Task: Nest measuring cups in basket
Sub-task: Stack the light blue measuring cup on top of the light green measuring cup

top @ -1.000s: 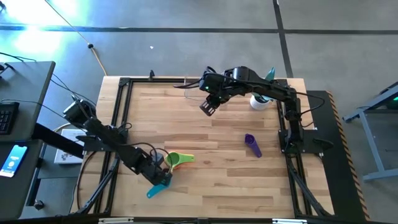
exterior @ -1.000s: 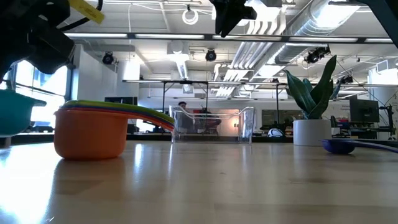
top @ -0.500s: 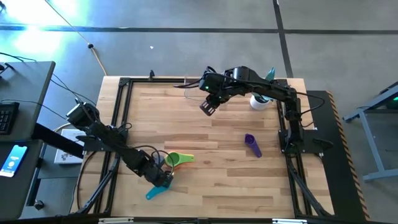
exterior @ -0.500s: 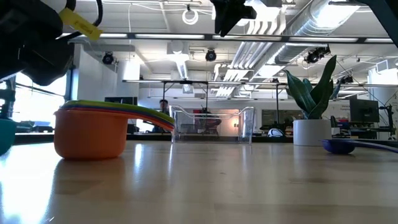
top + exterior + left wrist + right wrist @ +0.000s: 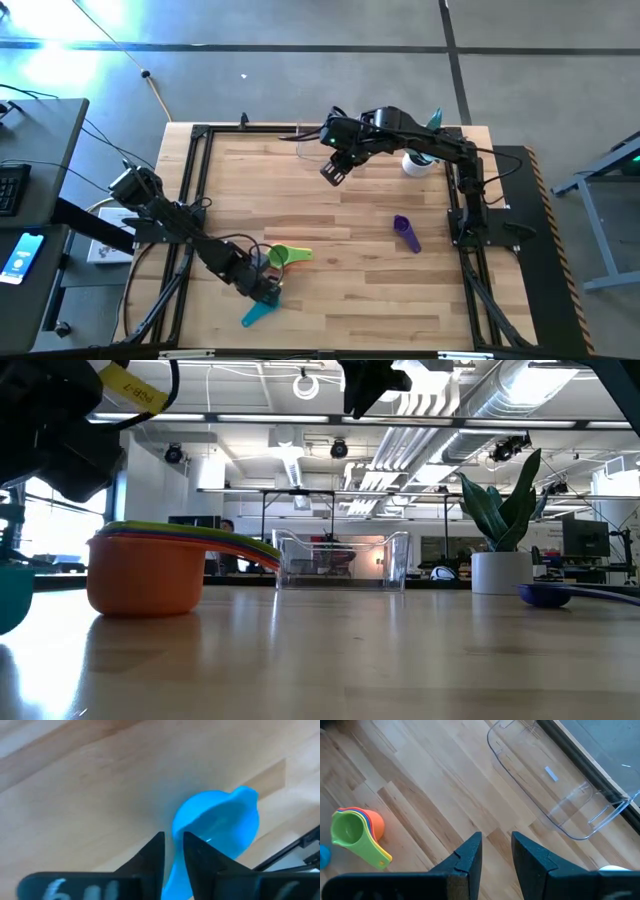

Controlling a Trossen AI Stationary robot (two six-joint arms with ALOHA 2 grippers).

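Your left pincer (image 5: 268, 291) sits low near the desk's front edge, toward the left corner. Its fingers (image 5: 152, 855) stand slightly parted around the handle of the blue cup (image 5: 258, 314); you cannot tell whether they grip it. The cup stack (image 5: 285, 257) lies just beside it. Your right pincer (image 5: 333, 172) hovers near the back edge, slightly parted and holding nothing, beside the clear basket (image 5: 555, 802).

Wooden table (image 5: 330, 220) carries nested cups (image 5: 285, 257) (green topmost), teal cup (image 5: 258, 314), basket (image 5: 545, 795).

teal cup (image 5: 258, 314), purple cup (image 5: 405, 233), orange stack (image 5: 145, 572)
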